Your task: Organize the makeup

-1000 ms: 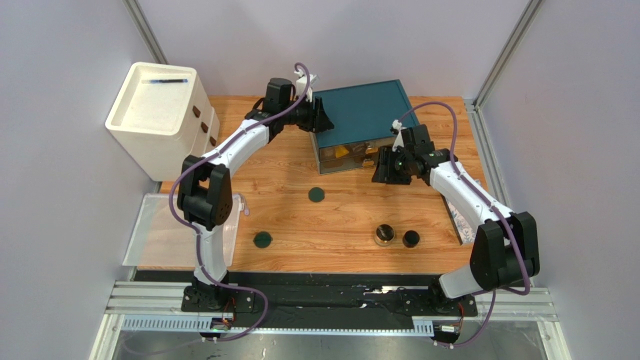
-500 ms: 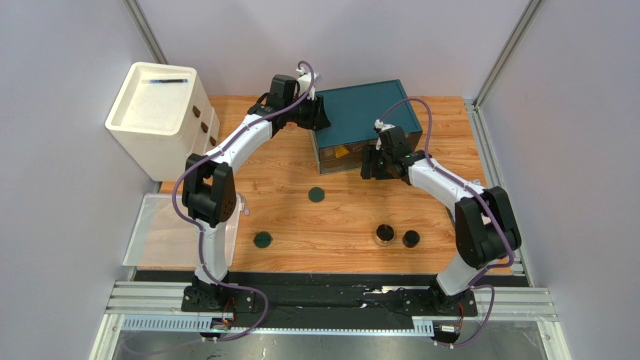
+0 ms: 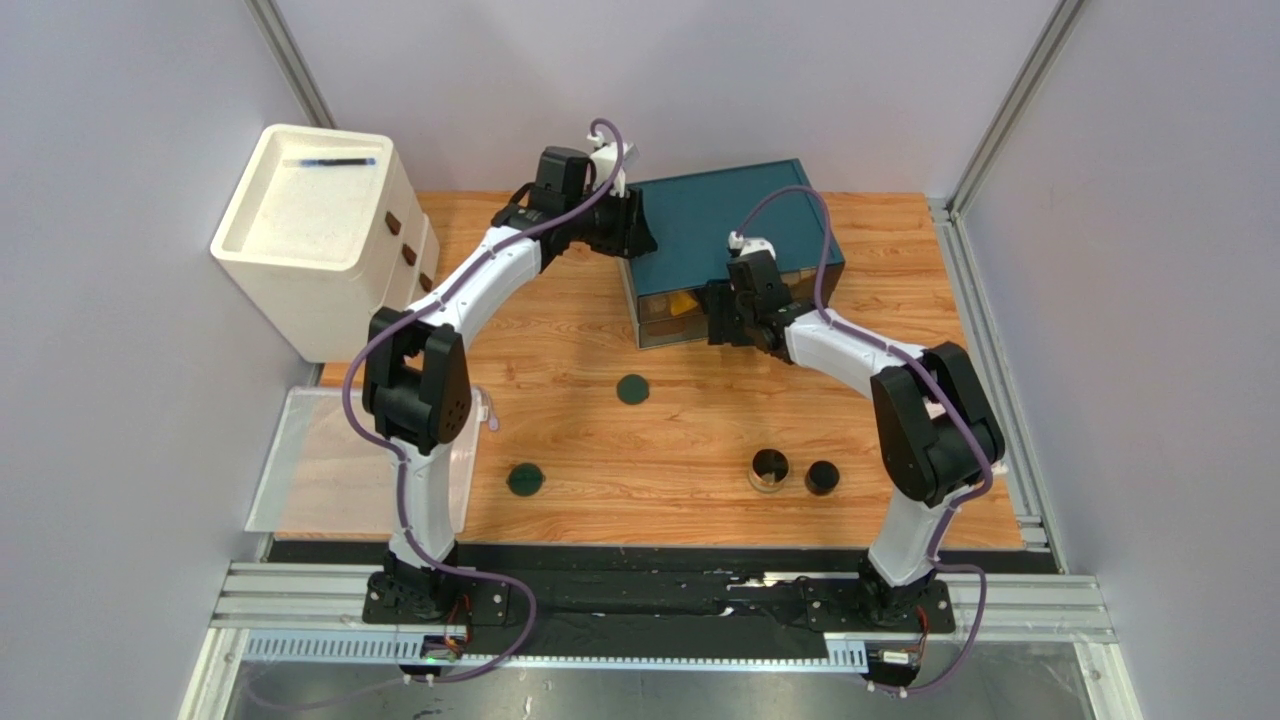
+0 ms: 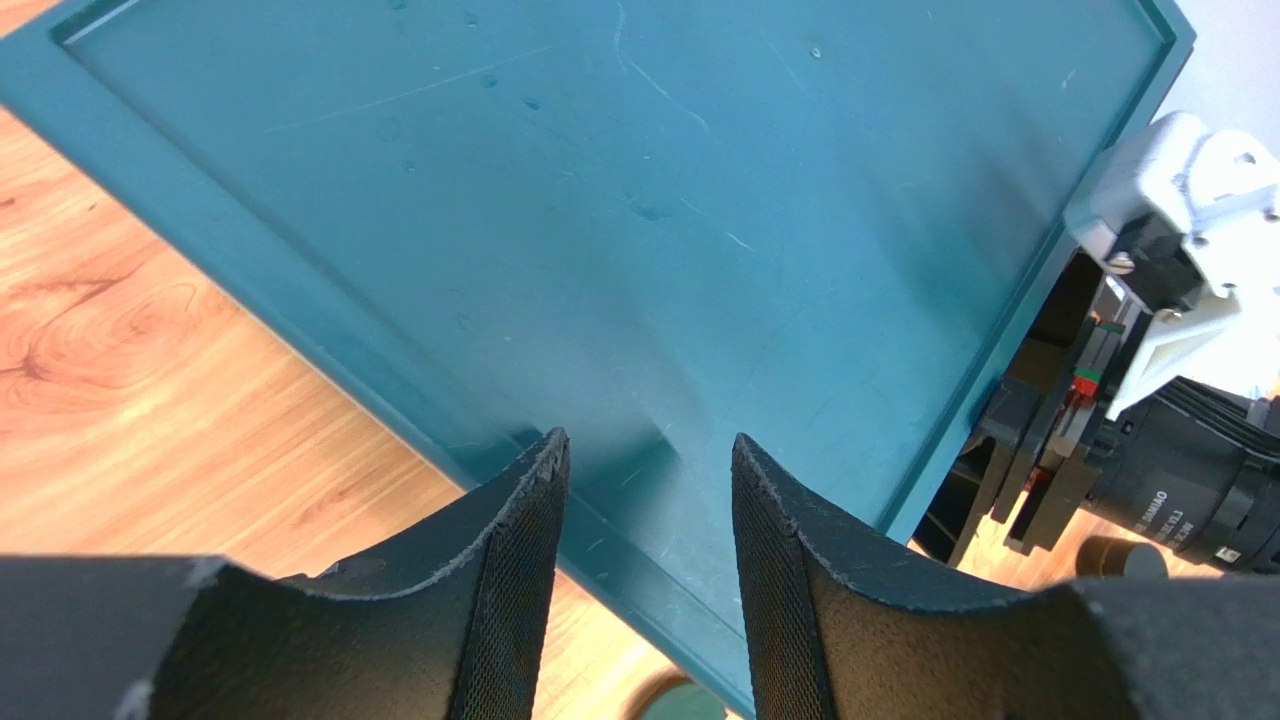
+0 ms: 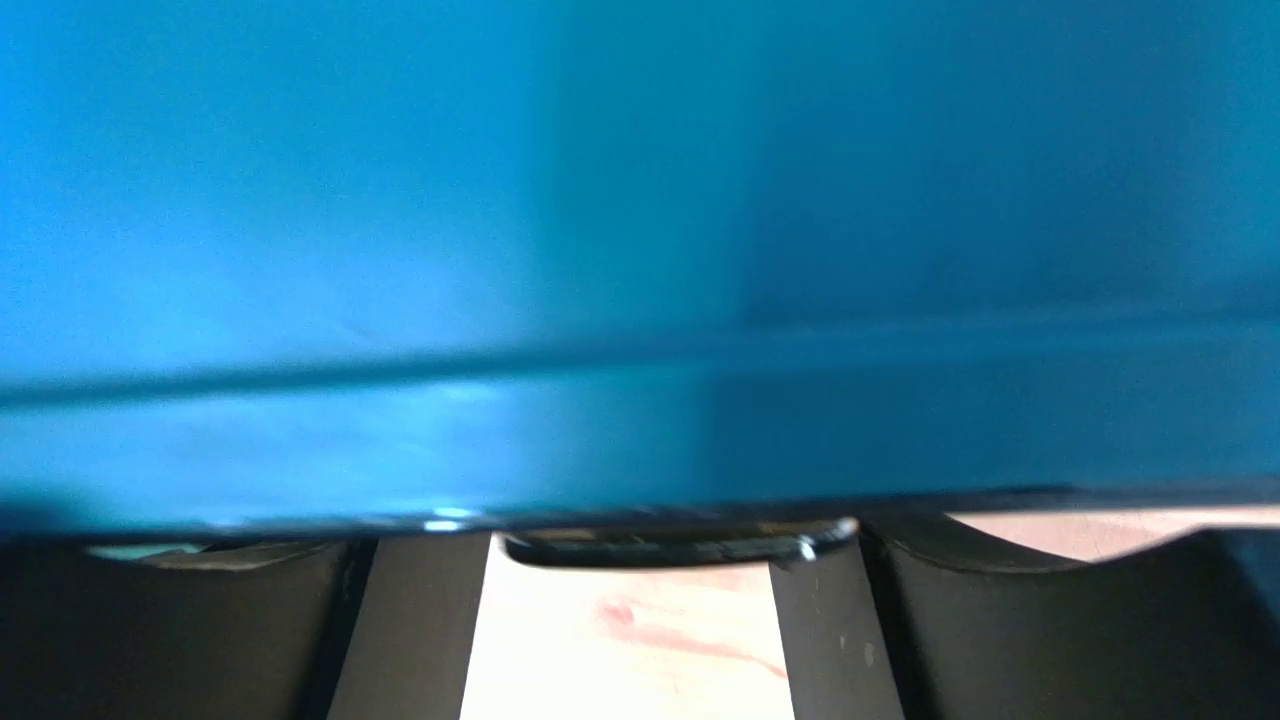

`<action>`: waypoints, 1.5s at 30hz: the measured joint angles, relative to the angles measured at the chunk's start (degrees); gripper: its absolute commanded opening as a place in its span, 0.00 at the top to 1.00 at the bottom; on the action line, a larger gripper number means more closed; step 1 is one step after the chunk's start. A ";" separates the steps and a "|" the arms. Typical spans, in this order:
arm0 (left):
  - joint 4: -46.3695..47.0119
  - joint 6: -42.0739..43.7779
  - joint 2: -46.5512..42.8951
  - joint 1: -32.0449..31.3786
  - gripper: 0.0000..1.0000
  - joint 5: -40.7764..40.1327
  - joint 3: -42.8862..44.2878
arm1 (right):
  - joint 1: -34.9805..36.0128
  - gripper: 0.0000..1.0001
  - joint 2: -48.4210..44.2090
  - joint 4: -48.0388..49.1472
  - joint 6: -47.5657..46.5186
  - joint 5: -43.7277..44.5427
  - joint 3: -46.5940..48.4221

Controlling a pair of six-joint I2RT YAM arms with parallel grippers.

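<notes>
Meanwhile, two dark jars point(image 3: 769, 468) and two green discs point(image 3: 633, 389) are awaiting sorting on the counter point(image 3: 676, 435), left claw point(image 4: 646, 450) and right claw point(image 5: 616, 558) both spread apart at the teal box point(image 3: 729, 225).

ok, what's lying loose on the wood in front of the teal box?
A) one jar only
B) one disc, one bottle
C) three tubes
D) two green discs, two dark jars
D: the top view shows a far disc, a near disc, and a left jar beside a right jar on the table.
</notes>
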 measured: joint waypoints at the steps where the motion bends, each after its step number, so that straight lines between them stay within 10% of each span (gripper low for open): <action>1: 0.02 -0.11 0.00 0.15 0.48 0.11 0.02 | 0.15 0.36 0.07 0.74 0.00 0.39 0.00; 45: -6.36 -0.07 2.60 4.70 0.48 1.14 3.87 | 2.03 0.71 3.02 11.45 -1.90 9.55 -1.81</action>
